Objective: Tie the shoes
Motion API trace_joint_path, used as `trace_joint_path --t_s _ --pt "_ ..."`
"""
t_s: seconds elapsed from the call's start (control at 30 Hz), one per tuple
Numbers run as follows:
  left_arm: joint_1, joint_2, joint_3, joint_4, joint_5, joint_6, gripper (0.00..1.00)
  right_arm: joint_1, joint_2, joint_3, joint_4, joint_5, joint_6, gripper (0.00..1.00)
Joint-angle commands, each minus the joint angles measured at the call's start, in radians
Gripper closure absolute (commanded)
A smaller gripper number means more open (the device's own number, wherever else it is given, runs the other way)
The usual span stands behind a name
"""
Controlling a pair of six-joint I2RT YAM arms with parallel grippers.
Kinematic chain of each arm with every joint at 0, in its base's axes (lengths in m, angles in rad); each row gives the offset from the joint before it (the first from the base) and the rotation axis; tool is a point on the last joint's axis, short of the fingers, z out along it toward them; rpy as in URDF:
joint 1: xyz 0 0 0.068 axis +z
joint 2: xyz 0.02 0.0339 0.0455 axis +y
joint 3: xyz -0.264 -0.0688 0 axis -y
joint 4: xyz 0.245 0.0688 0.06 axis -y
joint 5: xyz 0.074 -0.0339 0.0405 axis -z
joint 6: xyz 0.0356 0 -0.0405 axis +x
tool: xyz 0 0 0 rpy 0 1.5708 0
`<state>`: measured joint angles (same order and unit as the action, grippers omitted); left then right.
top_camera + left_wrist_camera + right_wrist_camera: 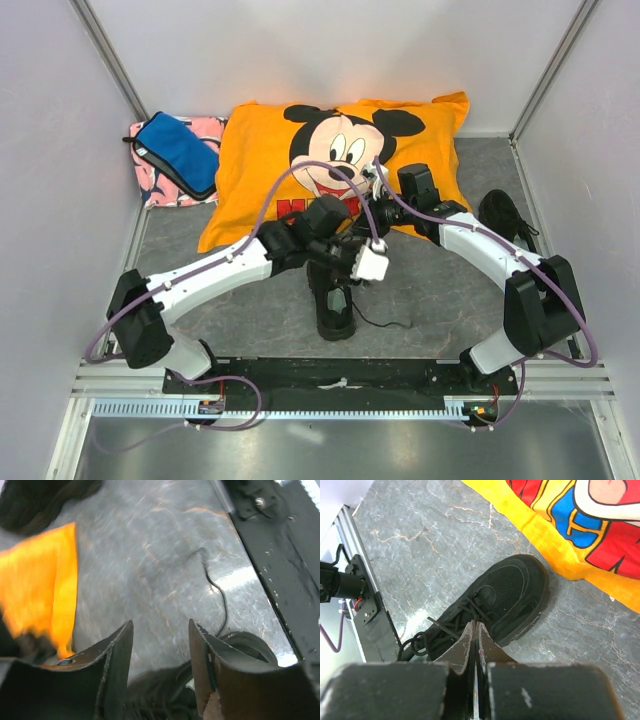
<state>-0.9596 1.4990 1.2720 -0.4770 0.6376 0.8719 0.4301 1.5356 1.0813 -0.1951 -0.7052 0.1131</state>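
1. Shoe [335, 308] sits mid-table [250, 322], toe toward the pillow [255, 175] at 12 o'clock; second shoe [505, 215] is over at 2 o'clock by the right wall; blue pouch [180, 152] on a pink cloth [160, 192] at 10 o'clock.
2. From the top, both arms cross over the shoe's front, so the lacing and both grippers are mostly covered.
3. Left gripper [160, 625]: fingers apart, nothing between them; shoe just underneath, blurry.
4. Right gripper [475, 624]: fingers pressed together, tips up above the laces; can't tell if a strand is caught.
5. Loose lace [385, 323] trails to the shoe's 3 o'clock; left wrist shows it too; only right wrist shows the toe sharply.
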Motion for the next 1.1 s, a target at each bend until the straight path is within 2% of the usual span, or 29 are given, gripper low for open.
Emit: trace_joint_path --t_s 0.0,0.03,0.07,0.13,0.23,0.33,0.5,0.67,0.87,1.07 --pt "0.169 -0.141 -0.078 0.168 0.043 -0.341 0.42 0.001 -0.012 0.04 0.065 -0.066 0.014 1.0" --pt "0.261 -0.17 -0.104 0.191 0.051 -0.394 0.4 0.002 -0.014 0.04 0.072 -0.076 0.02 1.0" --pt "0.303 -0.228 -0.153 0.221 0.053 -0.477 0.39 0.002 -0.011 0.039 0.082 -0.088 0.029 1.0" --pt "0.411 -0.272 -0.193 0.229 0.057 -0.525 0.38 0.009 -0.012 0.037 0.114 -0.112 0.039 1.0" --pt "0.519 -0.328 -0.27 0.236 0.121 -0.582 0.37 0.024 -0.017 0.045 0.152 -0.151 0.06 1.0" --pt "0.561 -0.373 -0.358 0.268 0.178 -0.58 0.36 0.05 -0.009 0.065 0.158 -0.177 0.057 1.0" --pt "0.564 -0.404 -0.465 0.314 0.221 -0.571 0.36 0.097 0.006 0.106 0.154 -0.227 0.06 1.0" --pt "0.565 -0.399 -0.533 0.42 0.275 -0.642 0.36 0.147 0.014 0.127 0.148 -0.241 0.057 1.0" --pt "0.565 -0.366 -0.553 0.561 0.339 -0.732 0.43 0.16 0.021 0.147 0.132 -0.258 0.054 1.0" --pt "0.564 -0.346 -0.548 0.618 0.376 -0.769 0.46 0.173 0.023 0.16 0.118 -0.266 0.051 1.0"
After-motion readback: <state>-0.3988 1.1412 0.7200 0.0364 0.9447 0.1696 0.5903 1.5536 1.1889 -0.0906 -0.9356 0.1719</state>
